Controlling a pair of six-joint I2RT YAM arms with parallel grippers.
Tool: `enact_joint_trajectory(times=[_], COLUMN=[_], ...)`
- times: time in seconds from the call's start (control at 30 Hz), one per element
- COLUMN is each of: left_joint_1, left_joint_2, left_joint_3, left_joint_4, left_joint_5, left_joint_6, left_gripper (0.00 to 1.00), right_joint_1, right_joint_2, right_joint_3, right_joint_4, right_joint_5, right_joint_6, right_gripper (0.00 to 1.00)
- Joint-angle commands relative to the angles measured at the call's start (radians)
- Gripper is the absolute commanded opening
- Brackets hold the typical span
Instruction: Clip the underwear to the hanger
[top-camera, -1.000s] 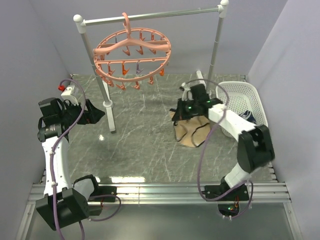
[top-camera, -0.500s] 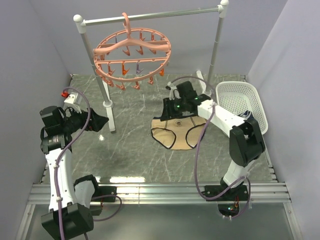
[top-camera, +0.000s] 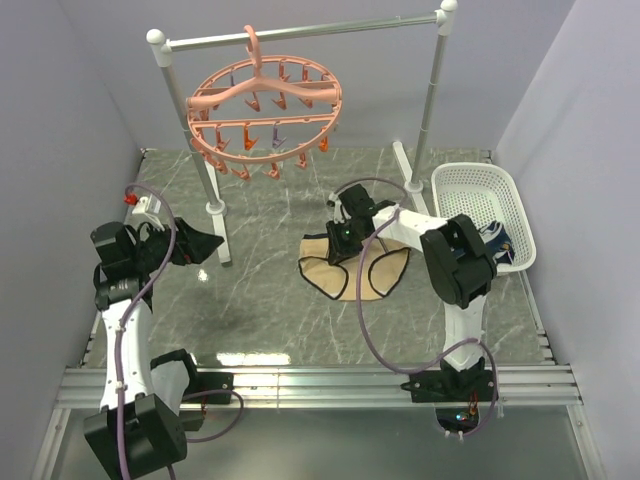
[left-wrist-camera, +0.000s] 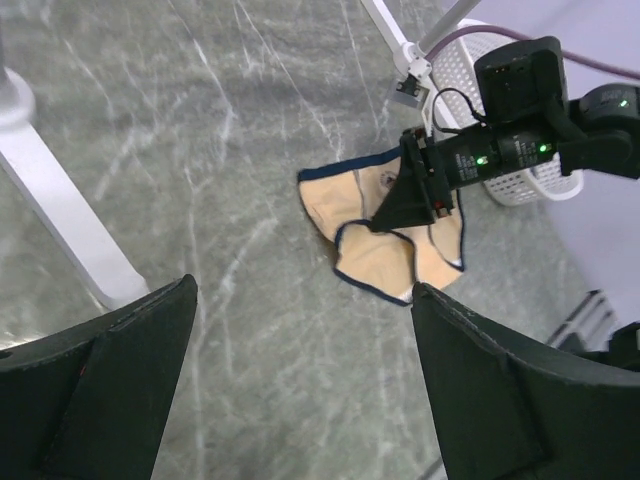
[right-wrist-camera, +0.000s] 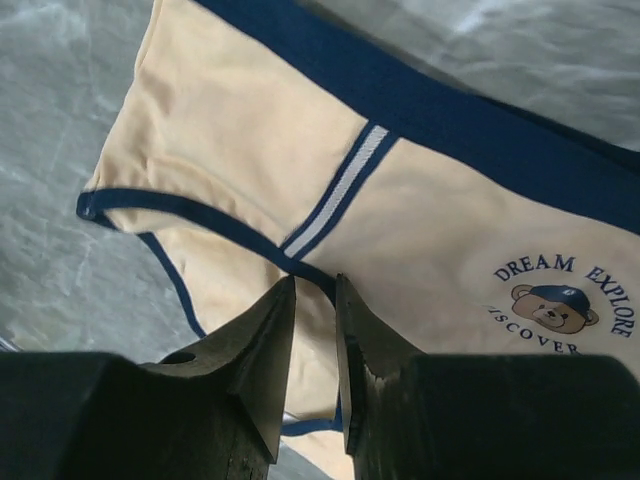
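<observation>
Fingers (right-wrist-camera: 265, 340) of the right gripper (right-wrist-camera: 315, 285) stand slightly apart just over the underwear (right-wrist-camera: 240, 140) spread on the table (top-camera: 270, 300), near a basket (top-camera: 447, 180), while the left gripper (left-wrist-camera: 303, 290) is wide apart beside a rack post (left-wrist-camera: 60, 210).

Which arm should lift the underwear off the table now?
Right. The right gripper sits directly over the underwear, fingers narrowly apart at the navy leg trim. The left gripper hangs open beside the rack post, well clear of the fabric.

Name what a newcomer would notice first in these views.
The salmon-pink round hanger with its dangling clips, hung from the silver rack's bar at the back. Then the beige, navy-trimmed underwear spread on the table mid-right, with the right claw down at it and a white basket further right.
</observation>
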Motion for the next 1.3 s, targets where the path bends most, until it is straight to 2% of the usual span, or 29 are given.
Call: enact_joint_trajectory(times=[0.0, 0.1, 0.3, 0.4, 0.47, 0.53, 0.57, 0.6, 0.63, 0.73, 0.87, 0.93, 0.97, 1.07, 1.23, 1.27], left_joint_1=[0.002, 0.001, -0.009, -0.03, -0.036, -0.055, -0.068, -0.108, -0.131, -0.251, -0.41, -0.417, -0.418, -0.43, -0.466, -0.476], left_joint_2=[-0.033, -0.039, -0.024, 0.002, 0.012, 0.013, 0.009, 0.009, 0.015, 0.106, 0.234, 0.312, 0.337, 0.424, 0.533, 0.548], left_joint_3=[-0.065, -0.104, -0.167, -0.171, -0.178, -0.191, -0.188, -0.173, -0.162, -0.063, 0.032, 0.063, 0.075, 0.097, 0.132, 0.152], left_joint_4=[0.145, 0.199, 0.212, 0.212, 0.265, 0.285, 0.246, 0.223, 0.186, 0.002, -0.131, -0.222, -0.242, -0.288, -0.331, -0.342], left_joint_5=[0.022, 0.016, -0.047, -0.082, -0.046, 0.018, 0.013, -0.018, -0.055, -0.15, -0.337, -0.382, -0.389, -0.412, -0.457, -0.46], left_joint_6=[-0.189, -0.274, -0.305, -0.286, -0.275, -0.175, -0.1, 0.036, 0.092, 0.331, 0.575, 0.629, 0.659, 0.665, 0.666, 0.67], left_gripper=[0.93, 0.91, 0.83, 0.8, 0.8, 0.81, 0.81, 0.83, 0.83, 0.75, 0.69, 0.68, 0.68, 0.67, 0.72, 0.75], right_joint_1=[0.058, 0.129, 0.256, 0.246, 0.226, 0.188, 0.177, 0.166, 0.154, 0.14, 0.112, 0.065, -0.005, -0.119, -0.179, -0.181], right_joint_2=[0.02, 0.028, 0.009, -0.034, -0.087, -0.178, -0.201, -0.233, -0.241, -0.229, -0.267, -0.267, -0.264, -0.243, -0.169, -0.131], right_joint_3=[-0.024, -0.043, -0.04, -0.024, -0.043, -0.063, -0.07, -0.064, -0.057, -0.004, -0.082, -0.098, -0.096, -0.06, 0.099, 0.126], right_joint_4=[0.042, 0.06, 0.086, 0.086, 0.111, 0.14, 0.137, 0.123, 0.07, -0.082, -0.113, -0.133, -0.136, -0.131, -0.174, -0.187], right_joint_5=[-0.002, -0.05, -0.117, -0.169, -0.182, -0.179, -0.156, -0.139, -0.122, -0.059, 0.117, 0.137, 0.14, 0.159, 0.202, 0.203], right_joint_6=[0.023, 0.042, 0.114, 0.134, 0.139, 0.139, 0.116, 0.097, 0.079, 0.004, -0.047, -0.061, -0.058, -0.065, -0.094, -0.102], right_gripper=[0.31, 0.31, 0.36, 0.36, 0.37, 0.39, 0.39, 0.39, 0.39, 0.34, 0.33, 0.32, 0.32, 0.34, 0.4, 0.41])
